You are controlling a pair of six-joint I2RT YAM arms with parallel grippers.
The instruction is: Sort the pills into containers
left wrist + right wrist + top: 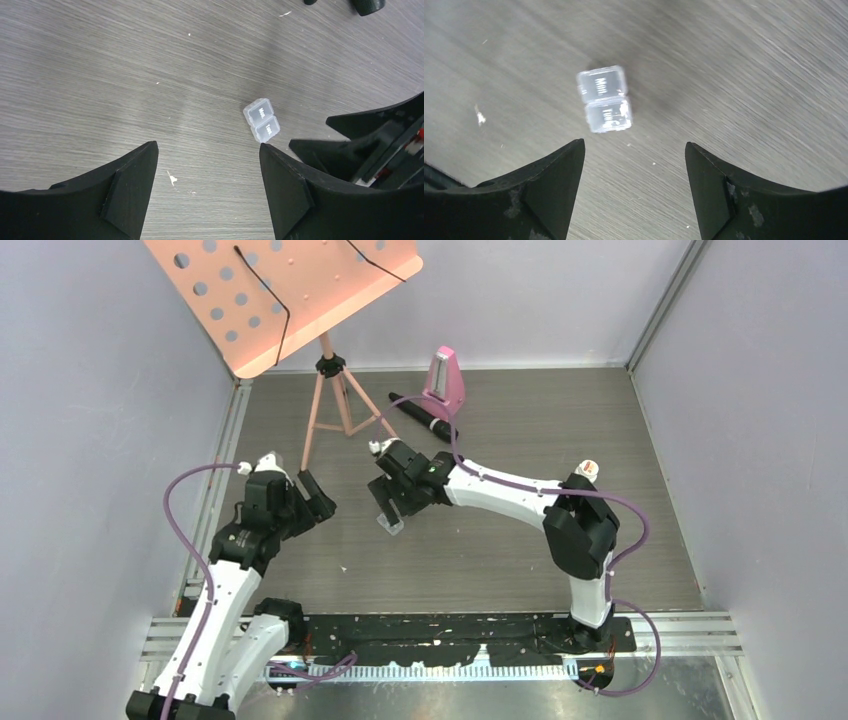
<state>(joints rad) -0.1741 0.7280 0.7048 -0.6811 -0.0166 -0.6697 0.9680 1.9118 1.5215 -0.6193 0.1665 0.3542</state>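
Beyond right gripper [634,145], pill box [605,105], seemingly closed.

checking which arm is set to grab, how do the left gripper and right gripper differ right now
The right gripper hangs close above the clear pill box, which looks large in its wrist view. The left gripper stands off to the side, where the box looks small and farther off. The right gripper's fingers carry whitish scuffs, while the left gripper's fingers look plain black. Both are open and hold nothing.
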